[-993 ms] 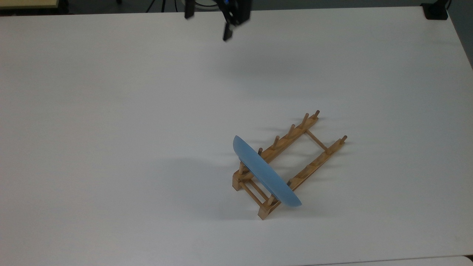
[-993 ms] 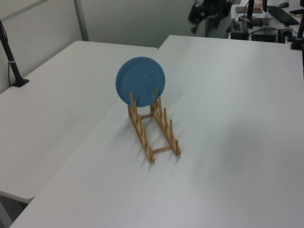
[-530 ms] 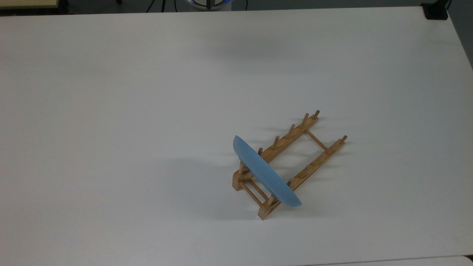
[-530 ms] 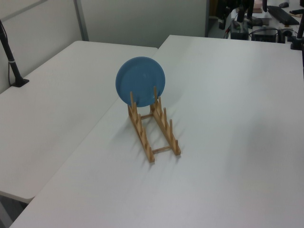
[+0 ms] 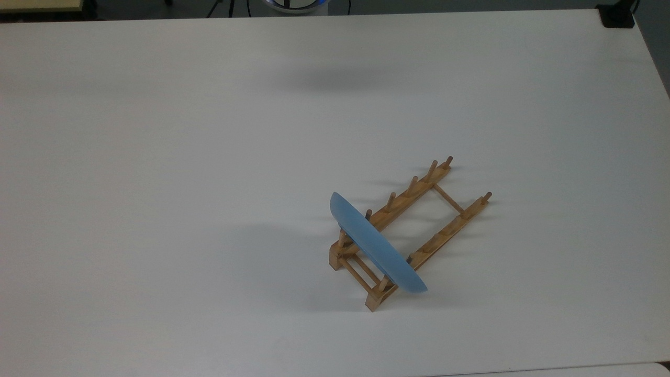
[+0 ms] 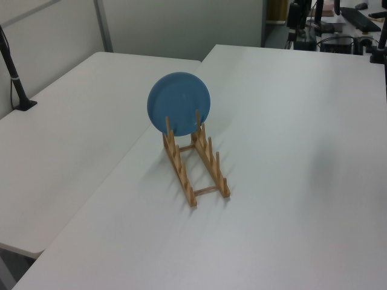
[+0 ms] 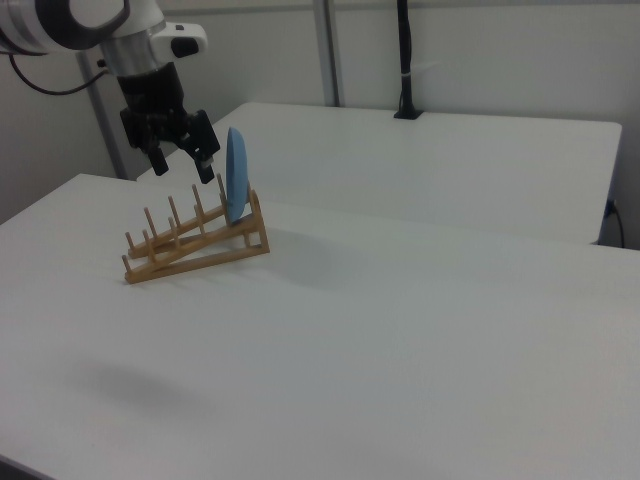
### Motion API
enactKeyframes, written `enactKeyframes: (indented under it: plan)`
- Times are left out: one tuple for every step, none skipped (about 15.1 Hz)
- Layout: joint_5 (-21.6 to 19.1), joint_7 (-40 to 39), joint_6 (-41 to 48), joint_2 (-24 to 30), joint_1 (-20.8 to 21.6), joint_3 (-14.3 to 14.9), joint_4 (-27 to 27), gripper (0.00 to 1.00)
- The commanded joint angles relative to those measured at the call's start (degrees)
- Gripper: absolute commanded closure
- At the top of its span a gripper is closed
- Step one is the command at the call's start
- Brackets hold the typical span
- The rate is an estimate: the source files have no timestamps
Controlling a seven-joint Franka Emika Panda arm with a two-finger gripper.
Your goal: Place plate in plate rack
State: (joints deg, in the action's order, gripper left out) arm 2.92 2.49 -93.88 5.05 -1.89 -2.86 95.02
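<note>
The plate [image 5: 378, 245] stands on edge in the end slot of the plate rack [image 5: 413, 230], at the rack's taller end, leaning slightly against the pegs. The rack sits on the white table [image 5: 157, 157], well clear of every table edge, with bare surface on all sides. In the right view, the gripper [image 7: 182, 157] hangs in the air at the right view's left of the plate, near it but apart, fingers spread and holding nothing.
</note>
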Motion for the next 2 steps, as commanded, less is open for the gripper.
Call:
enactKeyframes:
  plan:
    - [-1.4,-2.8,0.1,0.7,-0.2,-0.1,0.8,0.0]
    - [-1.4,-2.8,0.1,0.7,-0.2,-0.1,0.7,0.0]
